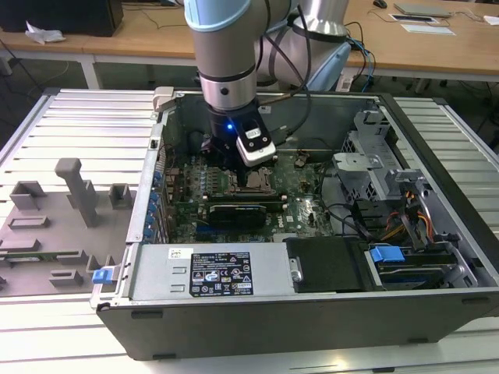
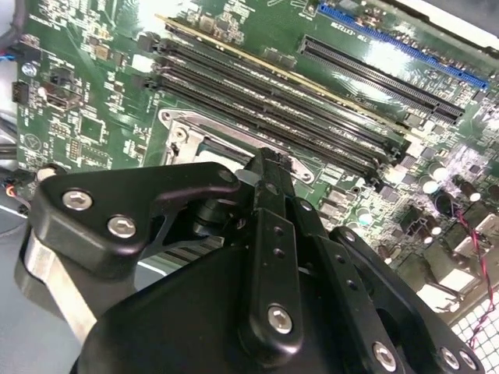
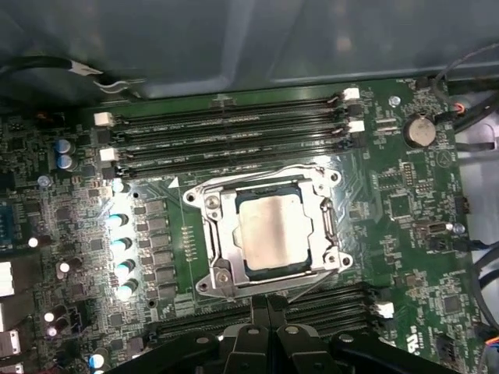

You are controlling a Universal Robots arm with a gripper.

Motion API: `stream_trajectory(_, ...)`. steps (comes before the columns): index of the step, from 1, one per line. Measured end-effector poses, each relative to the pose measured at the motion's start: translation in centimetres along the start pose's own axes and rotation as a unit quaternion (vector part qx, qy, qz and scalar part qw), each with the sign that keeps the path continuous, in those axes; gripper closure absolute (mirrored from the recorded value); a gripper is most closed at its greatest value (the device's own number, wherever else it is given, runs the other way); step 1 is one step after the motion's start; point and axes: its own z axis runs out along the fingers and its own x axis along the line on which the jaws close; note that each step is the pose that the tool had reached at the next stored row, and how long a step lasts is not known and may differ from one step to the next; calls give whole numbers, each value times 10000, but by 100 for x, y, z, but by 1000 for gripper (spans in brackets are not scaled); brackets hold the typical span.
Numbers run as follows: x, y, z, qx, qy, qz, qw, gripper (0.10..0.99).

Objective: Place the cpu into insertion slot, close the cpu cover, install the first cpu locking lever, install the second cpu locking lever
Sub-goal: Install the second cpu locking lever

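the tool (image 3: 267, 305) points down over the green motherboard (image 3: 405, 210), its two black fingers (image 3: 251, 323) pressed together with no gap and nothing between them. in the second wrist view the tool (image 2: 267, 160) ends just at the edge of the socket's metal frame, and its black linkages fan out behind the tips.

in the first wrist view the tips sit just at the 6 o'clock edge of the slot (image 3: 269, 231), near it; whether they touch cannot be told. the cpu (image 3: 273, 227) lies flat in the slot, silver face up. the cover (image 3: 228, 234) is down around it, a silver frame with the chip showing through its window. thin metal lever wires run along the frame's edges; whether they are latched cannot be told.

long black memory slots (image 3: 226, 132) lie at 12 o'clock of the slot, and more run at 6 o'clock, partly behind the fingers. a round coin battery (image 3: 419, 131) sits at 2 o'clock.

in the exterior view the arm (image 1: 226, 47) reaches straight down into an open computer case (image 1: 312, 296) lying on a ribbed metal surface (image 1: 70, 125). the tool (image 1: 231, 165) hangs over the slot (image 1: 253, 185) near the board's middle. a grey fixture tray (image 1: 54, 226) lies on the surface at 9 o'clock of the case.
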Motion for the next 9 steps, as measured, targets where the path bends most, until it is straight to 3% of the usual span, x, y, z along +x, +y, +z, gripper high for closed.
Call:
stream_trajectory(6,39,-93,33,-172,24,-28,9998,980)
stream_trajectory(9,66,-179,53,-334,46,-29,9994,980)
